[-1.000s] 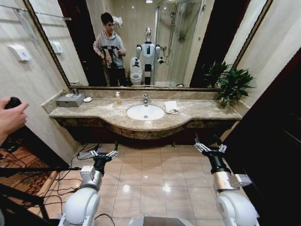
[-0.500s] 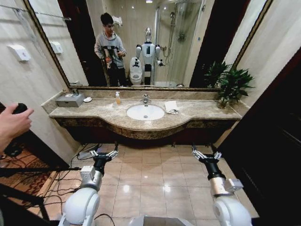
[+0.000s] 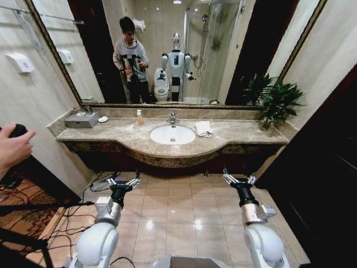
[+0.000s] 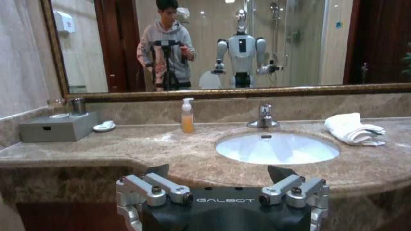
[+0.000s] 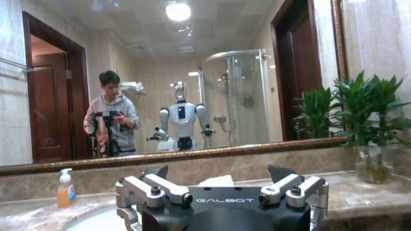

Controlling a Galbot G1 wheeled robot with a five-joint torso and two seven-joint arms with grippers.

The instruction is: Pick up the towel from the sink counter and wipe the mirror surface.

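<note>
Above counter height, short of the counter, the left gripper [image 3: 123, 182] and right gripper [image 3: 239, 179] are both pointing forward with fingers spread, holding nothing. Beyond them, on the sink counter [image 3: 120, 135], the towel [image 3: 203, 128] is lying folded just right of the basin [image 3: 173, 134]. The mirror [image 3: 223, 50] is spanning the wall behind.

Open counter [image 3: 223, 133] surrounds the towel [image 3: 203, 128] — faucet [image 3: 173, 118] near one side, plant [image 3: 274, 100] well apart.
</note>
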